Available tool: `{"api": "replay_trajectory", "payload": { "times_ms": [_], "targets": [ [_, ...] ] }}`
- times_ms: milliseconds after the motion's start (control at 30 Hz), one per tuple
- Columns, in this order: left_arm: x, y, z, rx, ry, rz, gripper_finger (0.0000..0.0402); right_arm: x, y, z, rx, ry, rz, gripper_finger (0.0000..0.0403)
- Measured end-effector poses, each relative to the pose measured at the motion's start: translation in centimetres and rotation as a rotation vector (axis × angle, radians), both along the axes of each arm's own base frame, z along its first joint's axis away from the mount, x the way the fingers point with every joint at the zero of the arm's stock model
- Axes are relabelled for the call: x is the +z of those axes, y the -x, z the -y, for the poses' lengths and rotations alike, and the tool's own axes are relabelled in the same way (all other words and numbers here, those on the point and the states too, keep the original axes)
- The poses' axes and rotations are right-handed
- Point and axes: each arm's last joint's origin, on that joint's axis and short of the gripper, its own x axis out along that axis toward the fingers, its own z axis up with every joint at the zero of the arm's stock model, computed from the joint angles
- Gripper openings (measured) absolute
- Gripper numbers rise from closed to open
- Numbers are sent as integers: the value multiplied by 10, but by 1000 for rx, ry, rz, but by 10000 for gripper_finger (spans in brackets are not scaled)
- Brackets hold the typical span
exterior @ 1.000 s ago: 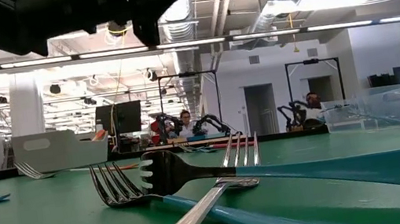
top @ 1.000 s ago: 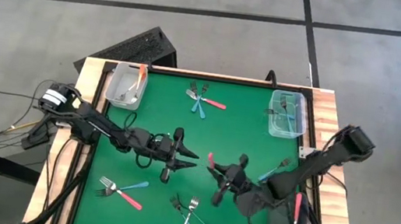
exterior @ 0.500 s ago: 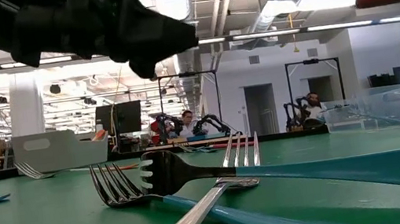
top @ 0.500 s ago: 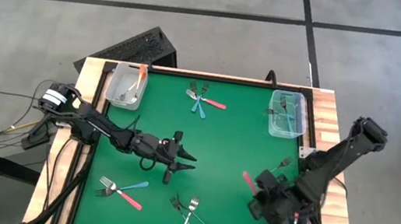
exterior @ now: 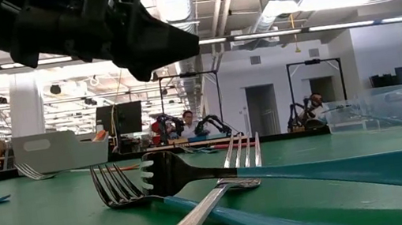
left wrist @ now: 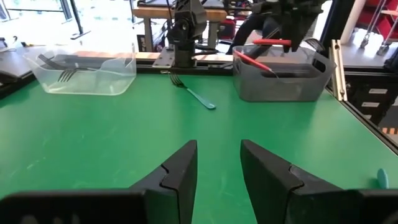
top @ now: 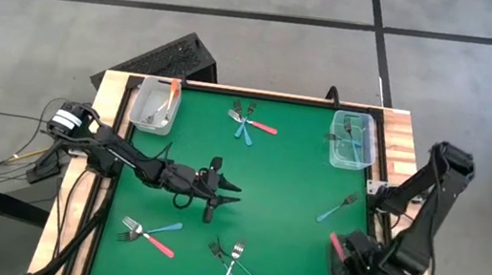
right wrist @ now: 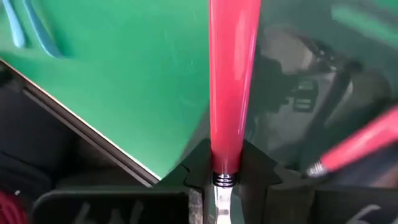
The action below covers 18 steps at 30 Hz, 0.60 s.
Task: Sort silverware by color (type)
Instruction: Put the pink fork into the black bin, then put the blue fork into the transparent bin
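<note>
The right gripper (top: 350, 265), clamped on a red-handled fork (right wrist: 228, 81), hung over the dark bin (left wrist: 283, 84) for release; the left gripper (left wrist: 217, 165) waited with fingers apart.

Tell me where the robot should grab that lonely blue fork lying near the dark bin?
Probably mid-handle on the teal fork, coming straight down from above. It lies flat and alone on the green mat, so fingers can straddle the slim handle crosswise. The tines point toward the clear bin.
</note>
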Motion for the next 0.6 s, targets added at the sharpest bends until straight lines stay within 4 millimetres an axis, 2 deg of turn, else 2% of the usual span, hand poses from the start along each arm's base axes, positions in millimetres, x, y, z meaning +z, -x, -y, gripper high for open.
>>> {"api": "replay_trajectory", "payload": {
  "times_ms": [300, 433, 600],
  "targets": [
    [0, 0, 0, 12, -2, 1, 110, -18, 6, -12, 25, 47, -139, 152],
    [0, 0, -1, 21, -4, 1, 110, -19, 3, -5, -22, 78, -190, 185],
    [2, 0, -1, 23, -1, 17, 110, -12, -6, 13, -55, 141, -202, 194]
  ]
}}
